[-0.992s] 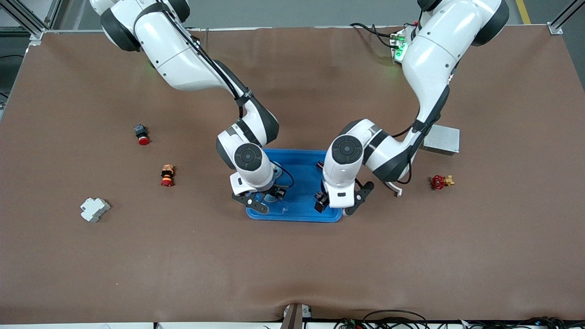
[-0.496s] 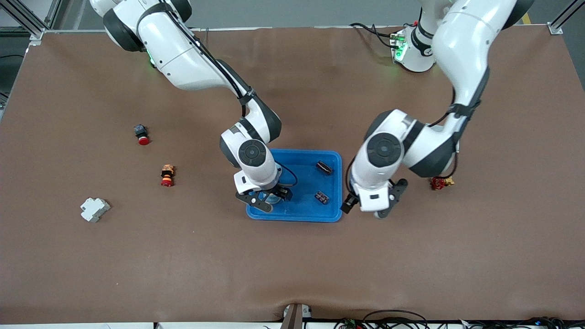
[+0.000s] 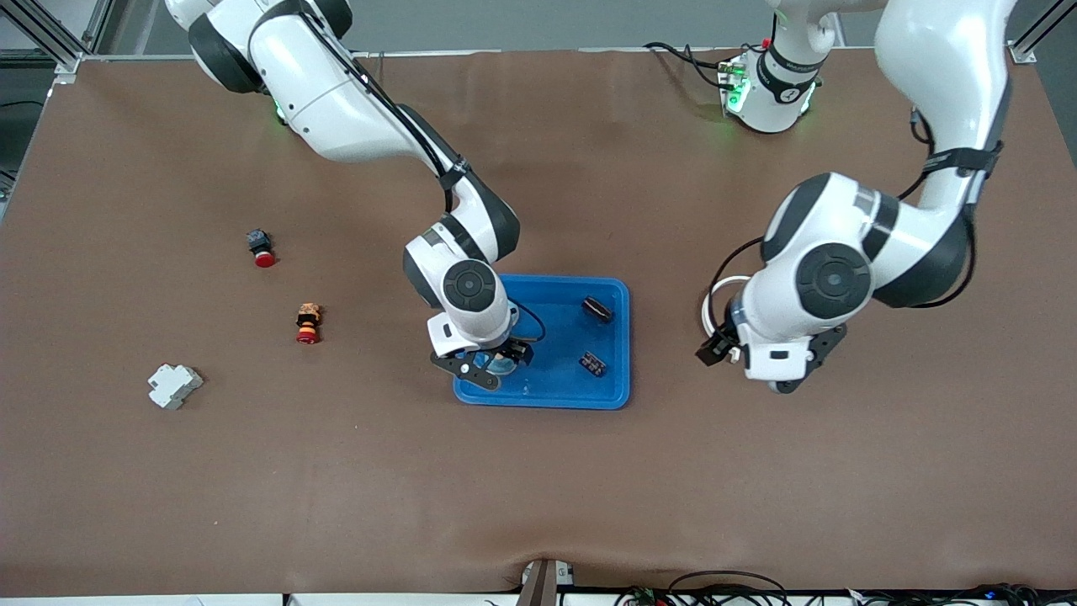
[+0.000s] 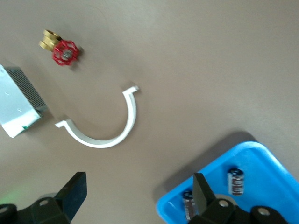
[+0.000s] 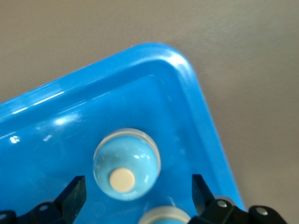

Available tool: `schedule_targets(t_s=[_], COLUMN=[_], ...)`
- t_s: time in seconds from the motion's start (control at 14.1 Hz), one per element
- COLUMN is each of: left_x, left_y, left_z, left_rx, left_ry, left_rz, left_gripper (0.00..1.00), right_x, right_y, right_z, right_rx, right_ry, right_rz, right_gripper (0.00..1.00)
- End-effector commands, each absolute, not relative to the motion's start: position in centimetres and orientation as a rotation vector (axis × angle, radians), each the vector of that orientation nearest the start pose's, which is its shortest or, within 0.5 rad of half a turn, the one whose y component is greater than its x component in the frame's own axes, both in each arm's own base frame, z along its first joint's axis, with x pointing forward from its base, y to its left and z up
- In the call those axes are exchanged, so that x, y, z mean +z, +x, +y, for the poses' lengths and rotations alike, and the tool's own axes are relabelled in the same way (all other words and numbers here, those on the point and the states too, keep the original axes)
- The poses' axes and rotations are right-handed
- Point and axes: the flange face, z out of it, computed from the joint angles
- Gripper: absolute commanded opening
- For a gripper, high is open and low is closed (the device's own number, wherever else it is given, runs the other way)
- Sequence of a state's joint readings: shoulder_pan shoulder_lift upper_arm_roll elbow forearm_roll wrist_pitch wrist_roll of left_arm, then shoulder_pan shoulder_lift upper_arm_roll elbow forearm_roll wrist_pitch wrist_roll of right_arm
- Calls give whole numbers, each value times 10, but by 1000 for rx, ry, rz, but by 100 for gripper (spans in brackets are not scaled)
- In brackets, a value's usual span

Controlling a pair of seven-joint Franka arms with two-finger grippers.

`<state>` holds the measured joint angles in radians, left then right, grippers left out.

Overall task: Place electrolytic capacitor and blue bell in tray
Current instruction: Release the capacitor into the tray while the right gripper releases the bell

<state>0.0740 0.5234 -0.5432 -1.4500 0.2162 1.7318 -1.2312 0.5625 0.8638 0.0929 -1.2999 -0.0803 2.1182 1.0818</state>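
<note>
The blue tray (image 3: 555,396) lies mid-table. A black electrolytic capacitor (image 3: 592,364) lies in it, with another black capacitor (image 3: 597,309) farther from the front camera; both show in the left wrist view (image 4: 237,181) (image 4: 187,205). The light blue bell (image 5: 126,163) with a cream button sits in the tray's corner (image 5: 177,60), partly seen under the right hand (image 3: 498,364). A second round rim (image 5: 163,217) shows beside it. My right gripper (image 3: 490,364) (image 5: 138,196) is open, just over the bell. My left gripper (image 3: 749,370) (image 4: 138,196) is open and empty over bare table beside the tray.
A white curved clip (image 4: 107,130) (image 3: 711,307), a red valve (image 4: 63,49) and a grey metal box (image 4: 18,109) lie toward the left arm's end. Two red-capped buttons (image 3: 261,248) (image 3: 308,324) and a white block (image 3: 174,385) lie toward the right arm's end.
My left gripper has left the tray and moved off toward the left arm's end, leaving a capacitor lying in the tray. My right gripper has stayed over the bell.
</note>
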Motion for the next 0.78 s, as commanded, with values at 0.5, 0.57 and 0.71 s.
schedule_targets(t_s=[0.5,0.57,0.71], left_x=[408,409,409], left_y=[588,586,582], left_z=[-107,-95,-73], left_rx=[347,351,367], left_ry=[-2929,-2942,-2959], left_rz=[-640,-578,-487], left_gripper=[100,100,100], right_x=[352,373,401], right_y=[637,642,657], right_z=[348,327,278], right_rx=[43,10,1], right_ry=[-3189,-3187,-3200], right_rz=[422,416,274], right_gripper=[100,100,100])
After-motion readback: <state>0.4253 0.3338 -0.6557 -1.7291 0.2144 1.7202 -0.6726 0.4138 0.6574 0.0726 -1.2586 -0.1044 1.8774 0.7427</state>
